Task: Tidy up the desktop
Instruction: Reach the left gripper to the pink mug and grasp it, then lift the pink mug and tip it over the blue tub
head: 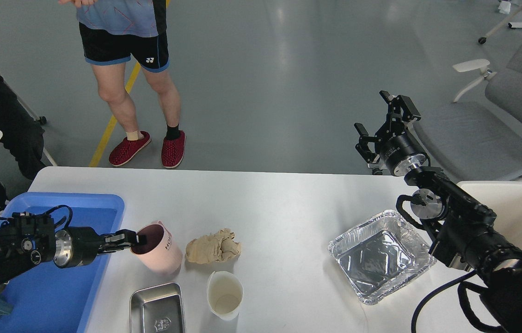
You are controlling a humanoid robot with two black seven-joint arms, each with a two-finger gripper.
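i'm driving this from a distance, and the left gripper [137, 238] sits at the rim of the pink cup [159, 249] near the desktop's [279, 203] left edge, fingers pinched on the cup's lip as far as i can judge, one finger seemingly inside the mouth. the cup tilts with its open mouth toward the claw, its long axis leaning away to the right. the blue tray [103, 203] lies directly behind the claw on the left end of the desktop, so i reckon the coming move is a short carry leftward over the tray wall; the left arm is clearly the nearer one for that

the right gripper [388, 125] hangs out past the far right edge of the desktop, fingers spread wide, nothing in them

materials: the desktop is smooth white and slightly glossy with rounded corners. the pink cup looks like matte plastic with lettering on its side. just right of it lies a crumpled tan paper wad [213, 248], soft and irregular. toward the near edge stand a translucent white cup [225, 294], upright and empty, and a small brushed steel tray [156, 309]. nearer the right edge sits a crinkly foil pan [381, 256], shallow and rectangular
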